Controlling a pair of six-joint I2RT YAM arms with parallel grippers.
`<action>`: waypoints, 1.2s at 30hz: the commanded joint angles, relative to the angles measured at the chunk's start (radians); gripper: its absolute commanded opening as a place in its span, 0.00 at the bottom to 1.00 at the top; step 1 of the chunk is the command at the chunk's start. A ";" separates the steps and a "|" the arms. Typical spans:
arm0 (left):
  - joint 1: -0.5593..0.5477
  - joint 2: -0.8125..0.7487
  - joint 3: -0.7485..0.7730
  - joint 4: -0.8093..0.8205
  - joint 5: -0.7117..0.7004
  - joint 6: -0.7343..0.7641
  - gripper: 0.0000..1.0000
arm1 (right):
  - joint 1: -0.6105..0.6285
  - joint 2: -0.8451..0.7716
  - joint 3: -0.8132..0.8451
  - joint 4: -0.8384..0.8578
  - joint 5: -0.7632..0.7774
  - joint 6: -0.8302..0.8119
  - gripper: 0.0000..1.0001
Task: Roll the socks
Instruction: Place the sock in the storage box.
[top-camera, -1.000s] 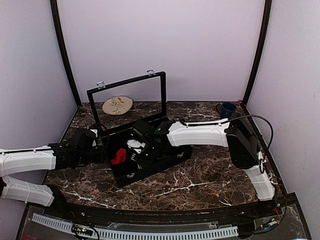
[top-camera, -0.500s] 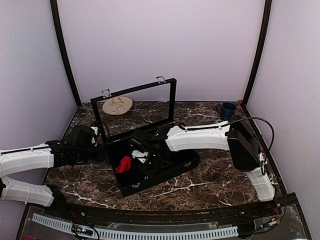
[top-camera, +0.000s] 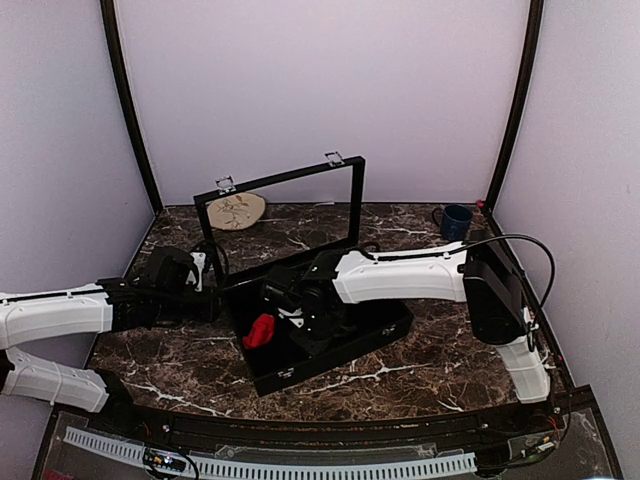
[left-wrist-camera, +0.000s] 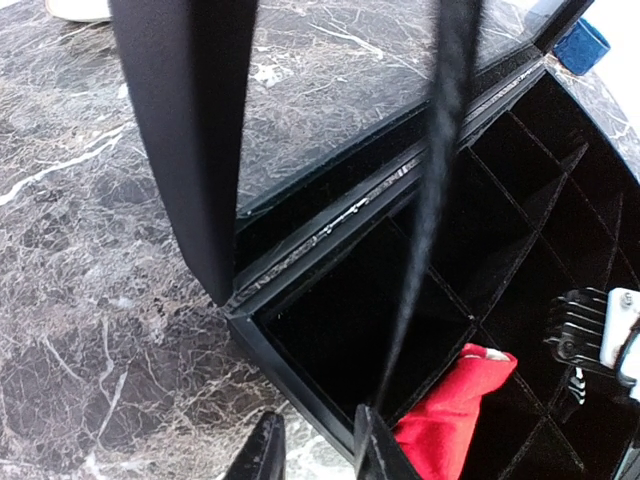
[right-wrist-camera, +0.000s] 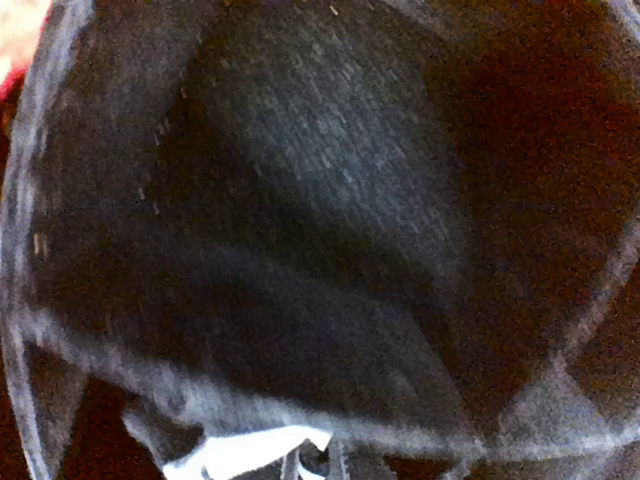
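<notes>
Left claw (left-wrist-camera: 318, 428), pinching the box (left-wrist-camera: 285, 372) wall, sock (left-wrist-camera: 450, 415) just right of it, could jerk the box and swing its lid (left-wrist-camera: 185, 130) down.

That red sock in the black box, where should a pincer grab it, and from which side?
Probably the bunched upper part of the red sock, coming straight down from above. It lies in a compartment of the box, whose dividers block its sides, leaving only the top exposed.
</notes>
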 joint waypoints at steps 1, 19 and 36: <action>0.018 0.028 0.031 0.018 -0.041 0.022 0.27 | 0.013 0.014 0.039 -0.354 0.057 -0.012 0.01; 0.018 0.087 0.060 0.029 0.007 0.060 0.26 | -0.004 -0.015 -0.001 -0.205 -0.171 -0.061 0.44; 0.018 0.042 0.089 -0.025 -0.009 0.037 0.25 | -0.013 -0.192 -0.047 -0.174 -0.103 -0.003 0.52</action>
